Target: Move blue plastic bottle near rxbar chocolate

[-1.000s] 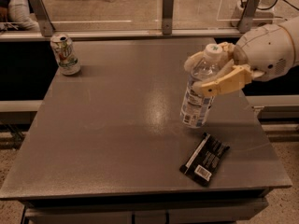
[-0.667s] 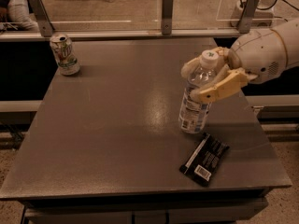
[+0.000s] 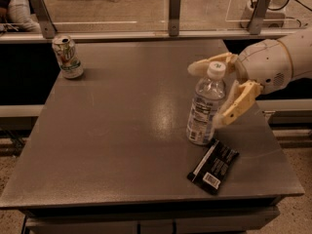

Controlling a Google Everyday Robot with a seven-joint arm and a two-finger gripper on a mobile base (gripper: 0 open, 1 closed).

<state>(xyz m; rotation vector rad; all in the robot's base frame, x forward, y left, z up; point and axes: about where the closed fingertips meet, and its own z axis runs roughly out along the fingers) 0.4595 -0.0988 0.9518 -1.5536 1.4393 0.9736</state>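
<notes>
Gripper [image 3: 207,95] jaws stand apart, with the blue plastic bottle [image 3: 204,112] between them. One cream finger [image 3: 210,64] reaches across behind the bottle's white cap. The other finger [image 3: 236,106] slants down along the bottle's right side, its tip close to the label. Whether either finger touches the bottle cannot be told.

The bottle stands upright on its base on the grey table [image 3: 117,135], clear-walled, with a pale printed label around its lower half. The rxbar chocolate [image 3: 214,165] lies flat just in front of the bottle and slightly to its right. Its near corner is close beside the bottle's base, its white stripe is on the left edge and its barcode patch is at the end farthest from the bottle.

To the right of the bottle, the robot's white rounded arm shell [image 3: 273,62] carries the gripper in from the table's edge. Well away from the bottle, toward the far left corner of the table, a green-and-white soda can [image 3: 67,56] stands upright. Behind the bottle, beyond the table's back edge, a rail with metal posts [image 3: 174,12] holds a clear panel.
</notes>
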